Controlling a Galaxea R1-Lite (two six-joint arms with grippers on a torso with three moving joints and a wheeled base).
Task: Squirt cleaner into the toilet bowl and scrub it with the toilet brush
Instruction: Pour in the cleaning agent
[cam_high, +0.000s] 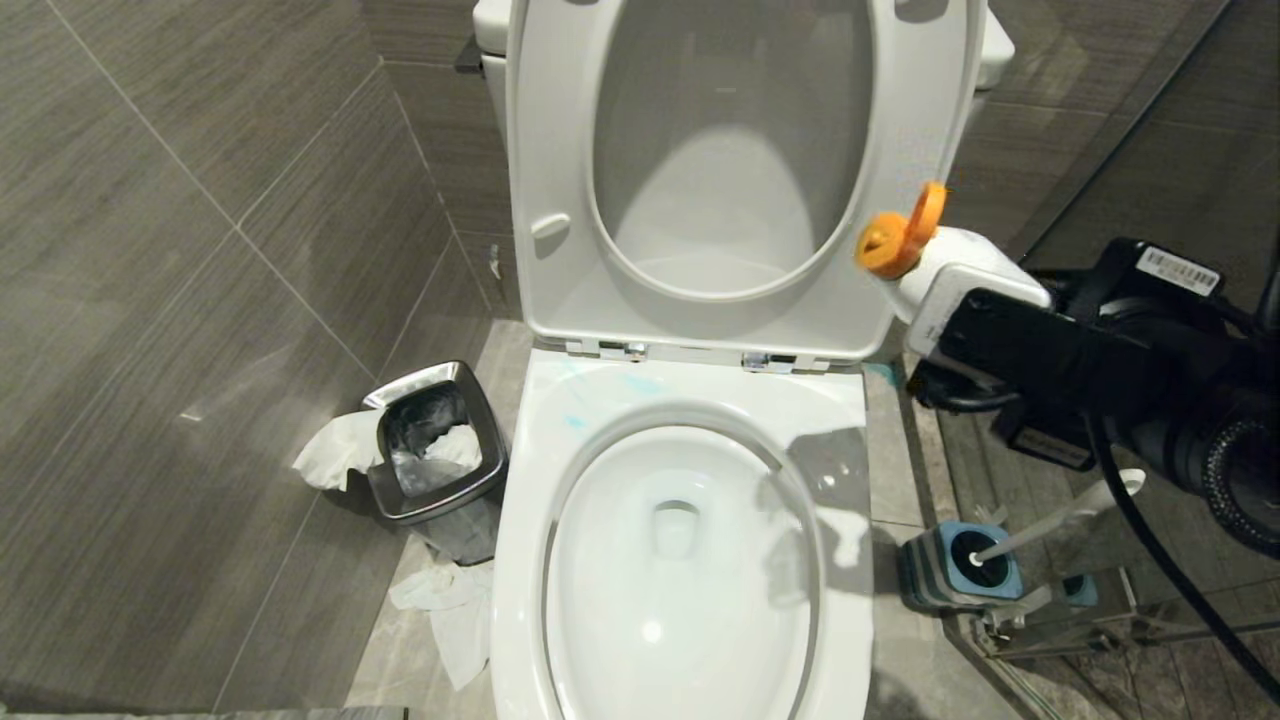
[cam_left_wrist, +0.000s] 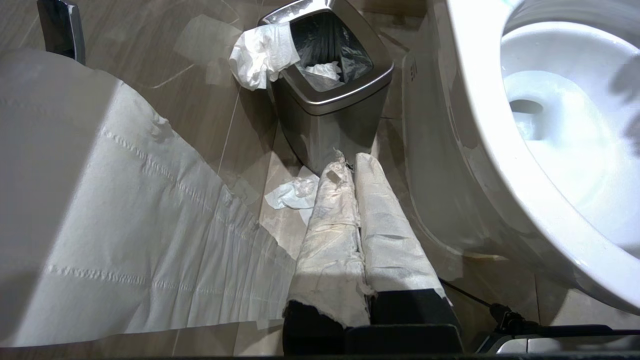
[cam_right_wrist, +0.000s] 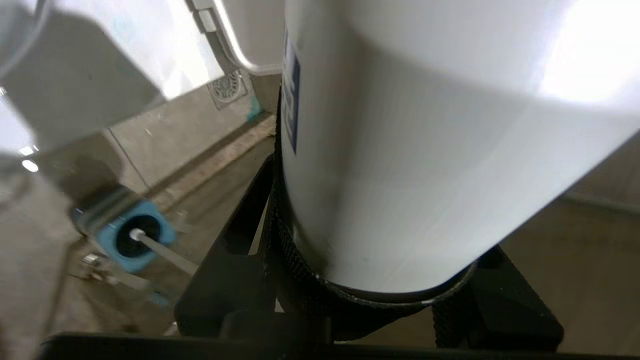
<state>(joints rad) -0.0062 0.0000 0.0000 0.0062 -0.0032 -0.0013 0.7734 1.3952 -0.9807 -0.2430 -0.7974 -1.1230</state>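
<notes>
The white toilet bowl (cam_high: 690, 560) stands open, seat and lid raised, with pale blue cleaner (cam_high: 575, 420) smeared on its back rim. The toilet brush (cam_high: 1060, 520) leans in its holder beside the bowl.

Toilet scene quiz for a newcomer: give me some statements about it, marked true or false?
1. The toilet seat is raised. True.
2. The right gripper is empty. False: it grips a white cleaner bottle with an orange cap.
3. The toilet brush stands in its blue holder. True.
4. The waste bin sits on the same side as the brush. False: it is on the opposite side of the toilet bowl.
5. The left gripper is wrapped in paper. True.
</notes>
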